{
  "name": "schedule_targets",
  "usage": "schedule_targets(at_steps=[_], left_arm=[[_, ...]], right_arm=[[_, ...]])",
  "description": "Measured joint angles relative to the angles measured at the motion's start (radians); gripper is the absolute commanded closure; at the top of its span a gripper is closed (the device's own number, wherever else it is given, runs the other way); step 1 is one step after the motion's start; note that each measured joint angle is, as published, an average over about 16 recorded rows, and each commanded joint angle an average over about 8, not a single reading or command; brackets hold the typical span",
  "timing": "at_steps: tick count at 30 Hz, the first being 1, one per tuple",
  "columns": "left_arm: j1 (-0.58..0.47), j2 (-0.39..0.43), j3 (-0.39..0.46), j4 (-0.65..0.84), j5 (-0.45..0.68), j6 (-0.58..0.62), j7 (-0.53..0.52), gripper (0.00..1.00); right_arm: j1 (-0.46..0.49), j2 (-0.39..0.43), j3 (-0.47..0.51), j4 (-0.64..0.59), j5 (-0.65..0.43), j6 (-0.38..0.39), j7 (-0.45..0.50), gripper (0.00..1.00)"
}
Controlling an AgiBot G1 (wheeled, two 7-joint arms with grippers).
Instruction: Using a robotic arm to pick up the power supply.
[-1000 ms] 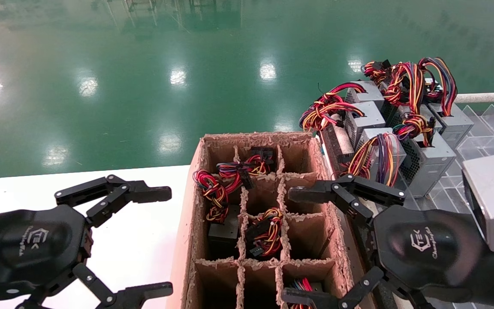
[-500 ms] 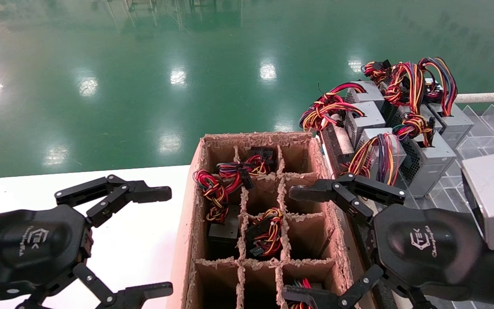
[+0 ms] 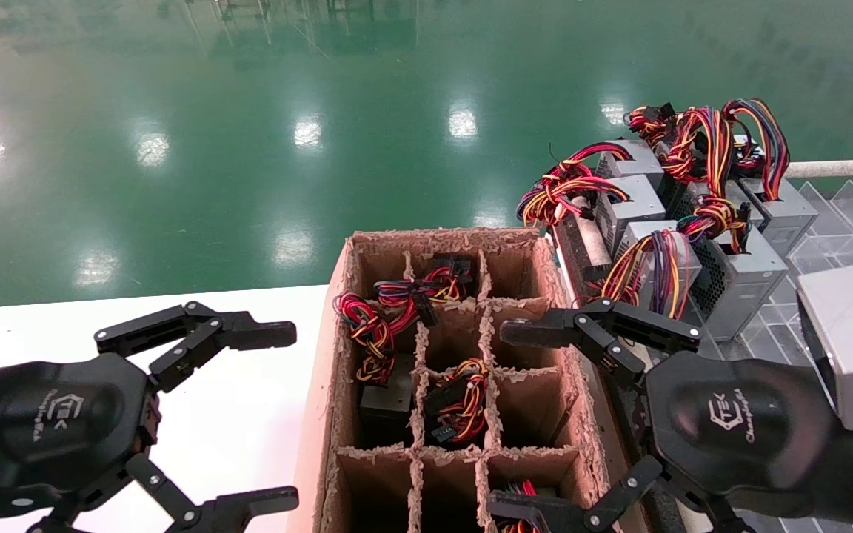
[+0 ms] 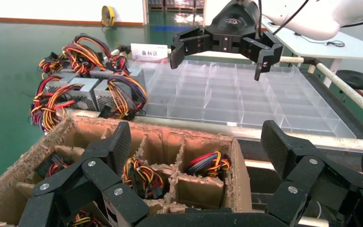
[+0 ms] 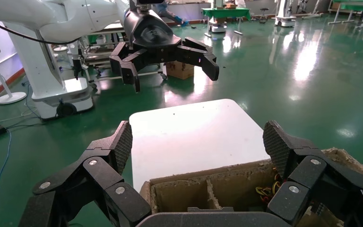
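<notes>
Hovering wide open and empty, glossy black right claw (image 3: 523,418) over frayed cardboard box (image 3: 338,385); honeycomb-vented power supply (image 3: 737,277) beside

Before me stands a brown cardboard box (image 3: 326,385) with ragged dividers (image 3: 417,414) splitting it into cells. Several cells hold black units topped with red, yellow and orange wires (image 3: 463,403). To my left lies a white table (image 3: 249,400), touching the box's side. To my right I see a clear plastic tray (image 4: 246,99) of compartments with a small white label (image 4: 149,51) at its far edge. Beyond everything stretches a glossy green floor (image 3: 249,133).
</notes>
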Motion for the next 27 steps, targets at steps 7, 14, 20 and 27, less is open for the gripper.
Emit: schedule_targets(at_steps=[7, 14, 20, 27], left_arm=[[0.0, 0.0, 0.0, 0.0, 0.0, 0.0, 0.0, 0.0], [0.0, 0.0, 0.0, 0.0, 0.0, 0.0, 0.0, 0.0], [0.0, 0.0, 0.0, 0.0, 0.0, 0.0, 0.0, 0.0], [0.0, 0.0, 0.0, 0.0, 0.0, 0.0, 0.0, 0.0]], right_arm=[[0.0, 0.0, 0.0, 0.0, 0.0, 0.0, 0.0, 0.0], [0.0, 0.0, 0.0, 0.0, -0.001, 0.001, 0.0, 0.0], [0.0, 0.0, 0.0, 0.0, -0.001, 0.001, 0.0, 0.0], [0.0, 0.0, 0.0, 0.0, -0.001, 0.001, 0.0, 0.0]])
